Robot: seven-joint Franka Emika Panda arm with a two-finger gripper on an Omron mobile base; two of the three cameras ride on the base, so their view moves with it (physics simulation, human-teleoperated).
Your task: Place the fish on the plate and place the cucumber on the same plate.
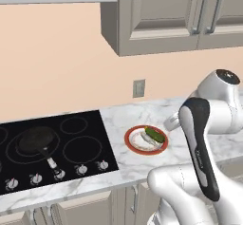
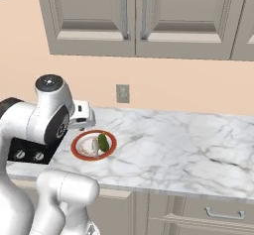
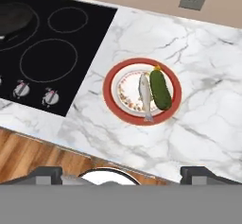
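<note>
The plate (image 3: 109, 100), red-rimmed with a white centre, sits on the marble counter just right of the cooktop. The silvery fish (image 3: 145, 95) lies lengthwise across its middle. The dark green cucumber (image 3: 160, 90) lies right beside the fish on the same plate, towards the rim. My gripper (image 3: 123, 173) hovers high above the counter's front edge, short of the plate, open, with its fingertips (image 3: 45, 173) wide apart and nothing between them. From the base cameras the plate (image 1: 130, 144) (image 2: 76, 149) holds the cucumber (image 1: 154, 134) (image 2: 103, 142) and the fish (image 1: 144, 140) (image 2: 94, 148).
A black cooktop (image 1: 90, 124) with a row of knobs lies left of the plate, a black frying pan (image 1: 34, 141) on its middle burner. A wall outlet (image 1: 138, 88) sits behind the plate under grey cabinets. Marble counter (image 2: 188, 145) stretches to the right.
</note>
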